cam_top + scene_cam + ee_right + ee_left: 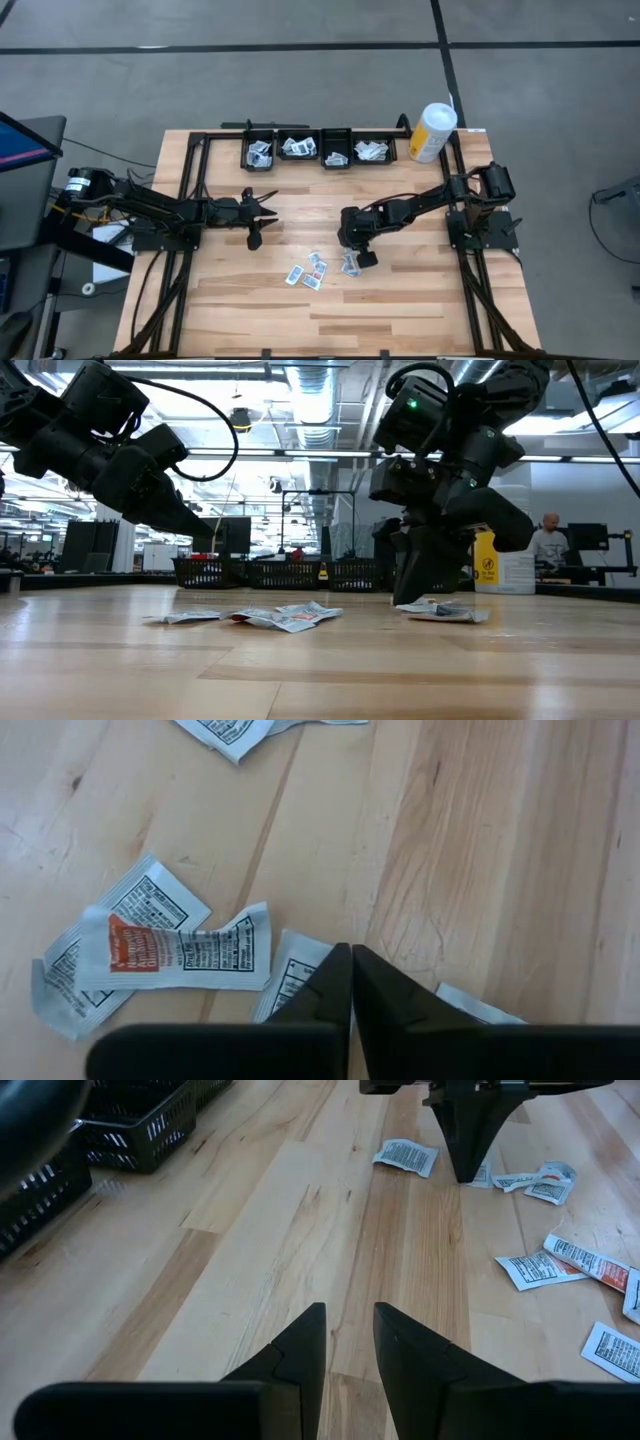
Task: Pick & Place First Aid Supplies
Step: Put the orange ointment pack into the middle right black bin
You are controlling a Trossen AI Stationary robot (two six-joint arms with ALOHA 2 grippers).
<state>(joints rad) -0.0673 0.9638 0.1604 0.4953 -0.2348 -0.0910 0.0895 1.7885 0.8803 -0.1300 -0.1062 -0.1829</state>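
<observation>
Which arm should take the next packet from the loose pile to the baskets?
Right, probably. The right gripper is already down at the loose packets, jaws shut with a packet at their tips. The left gripper hangs open and empty, apart from the pile, though nearer the baskets.

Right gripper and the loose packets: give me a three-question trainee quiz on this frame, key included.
1. True or false: the right gripper has its jaws shut.
2. Where do the four black bins sit?
A. at the table's far edge, beside the canister
B. under the left gripper
C. on the floor
3. Fill in: the right gripper's tips are down on the table at a ____.

Key
1. True: the two fingers meet with no gap in the right wrist view.
2. A
3. packet: the tips cover one edge of it; whether they have actually pinched it cannot be told.
</observation>
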